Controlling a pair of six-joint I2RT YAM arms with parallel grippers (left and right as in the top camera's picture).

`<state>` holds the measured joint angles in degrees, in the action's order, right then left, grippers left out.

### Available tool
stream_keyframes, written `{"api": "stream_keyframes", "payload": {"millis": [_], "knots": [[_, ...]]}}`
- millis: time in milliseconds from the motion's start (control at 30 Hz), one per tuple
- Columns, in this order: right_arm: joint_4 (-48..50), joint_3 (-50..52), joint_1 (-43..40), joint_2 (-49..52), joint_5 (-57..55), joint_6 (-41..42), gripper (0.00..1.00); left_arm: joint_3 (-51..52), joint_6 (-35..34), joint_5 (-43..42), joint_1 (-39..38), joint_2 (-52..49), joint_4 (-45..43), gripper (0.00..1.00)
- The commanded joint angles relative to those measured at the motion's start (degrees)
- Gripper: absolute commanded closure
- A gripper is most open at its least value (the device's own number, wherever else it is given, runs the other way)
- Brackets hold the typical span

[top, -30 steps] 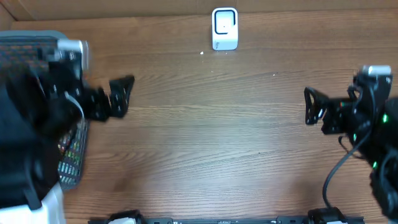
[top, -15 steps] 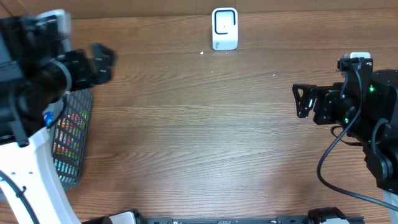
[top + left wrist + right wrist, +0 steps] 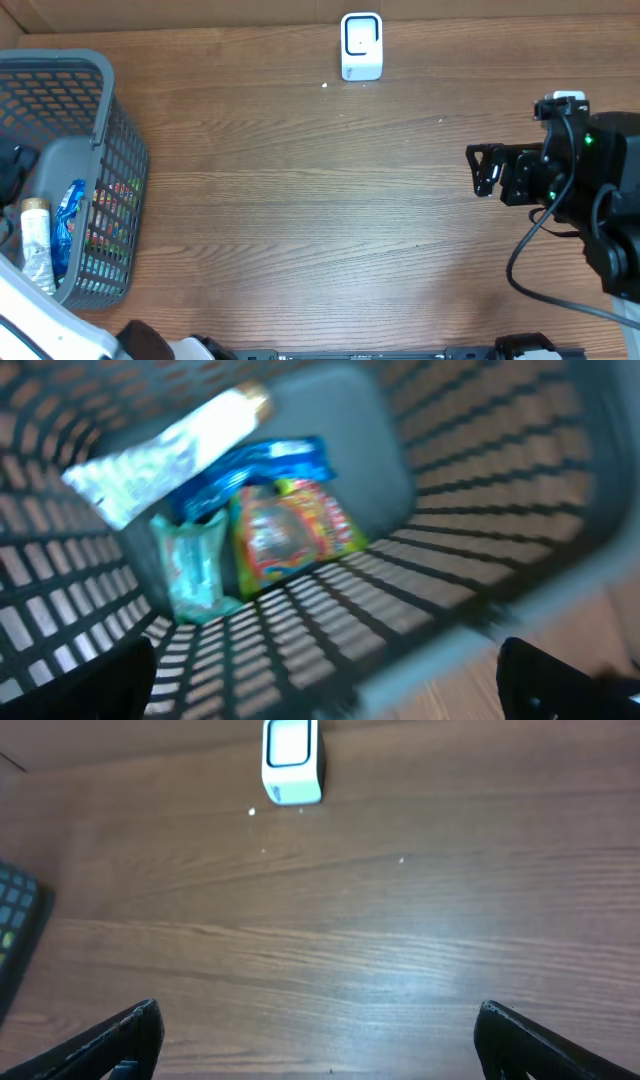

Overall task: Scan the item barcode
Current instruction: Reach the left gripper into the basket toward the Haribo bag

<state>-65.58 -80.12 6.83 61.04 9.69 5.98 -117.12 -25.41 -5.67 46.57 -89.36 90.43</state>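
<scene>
Foil tube point(image 3: 170, 448), silver with gold cap, ahead of the spread, empty left pincer point(image 3: 325, 690), was judged light, soft, slippery; a hold across its middle was favoured.

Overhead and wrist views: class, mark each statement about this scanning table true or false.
1. The basket holds a tube and colourful packets. True.
2. The scanner lies inside the basket. False: it stands on the table, far from the basket.
3. The right gripper is open and empty. True.
4. The left gripper grips the tube. False: it is open over the basket, holding nothing.
</scene>
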Motion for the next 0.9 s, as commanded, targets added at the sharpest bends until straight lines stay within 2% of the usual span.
{"api": "stream_keyframes", "payload": {"millis": [0,233,533,833,867], "knots": [[-0.3,-1.4,0.2,1.2,0.7,0.0,0.00,5.3,-2.1,0.6,1.2,-2.8,-2.2,0.00],[-1.7,-1.4,0.2,4.5,1.0,0.0,0.00,19.3,-2.1,0.5,1.0,-6.4,-12.5,0.00],[-2.0,-1.4,0.2,7.1,2.6,0.0,0.00,34.1,1.0,-4.3,-0.2,-9.9,-27.0,0.00],[-2.1,-1.4,0.2,7.8,2.7,0.0,0.00,40.6,-2.7,3.1,-3.6,-15.4,-33.9,0.00],[-2.1,-1.4,0.2,7.8,2.7,0.0,0.00,40.6,-2.7,3.1,-3.9,-16.1,-34.1,0.05]]}}
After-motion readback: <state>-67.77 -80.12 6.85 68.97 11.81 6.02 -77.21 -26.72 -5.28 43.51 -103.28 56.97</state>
